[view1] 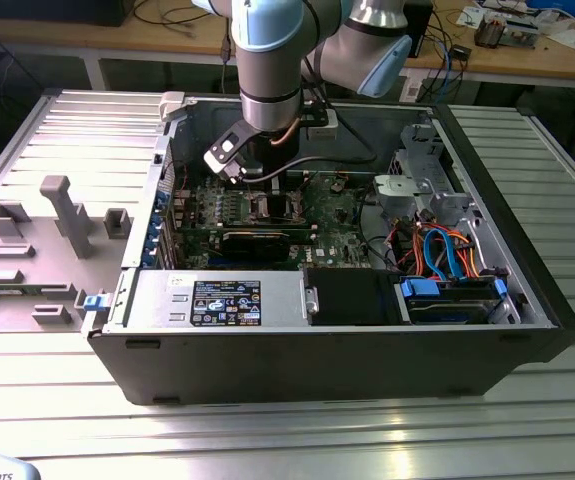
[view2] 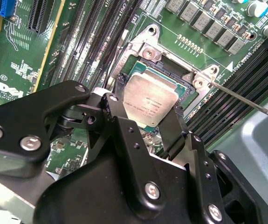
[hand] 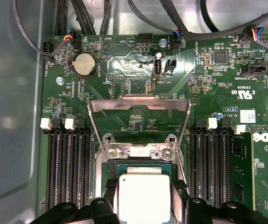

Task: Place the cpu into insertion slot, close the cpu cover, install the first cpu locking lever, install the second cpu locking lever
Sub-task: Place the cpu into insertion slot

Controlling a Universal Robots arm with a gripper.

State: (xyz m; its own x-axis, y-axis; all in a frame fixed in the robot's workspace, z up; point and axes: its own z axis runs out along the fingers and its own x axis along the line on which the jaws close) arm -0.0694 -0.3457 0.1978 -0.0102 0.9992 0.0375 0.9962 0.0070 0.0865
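My gripper is shut on the cpu, a small silver-topped square chip, with one black finger on each of two opposite edges. The chip sits level, right over the insertion slot on the green motherboard; I cannot tell whether it rests in it. In the first wrist view the cpu lies between the fingertips, and the cpu cover stands swung up behind the slot. A thin locking lever sticks out sideways. In the exterior view the gripper reaches down into the open computer case.
Long black memory slots run on both sides of the socket. A memory module lies just in front of it, with the power supply nearer still. Orange and blue cables fill the case's right. A grey fixture tray sits outside it.
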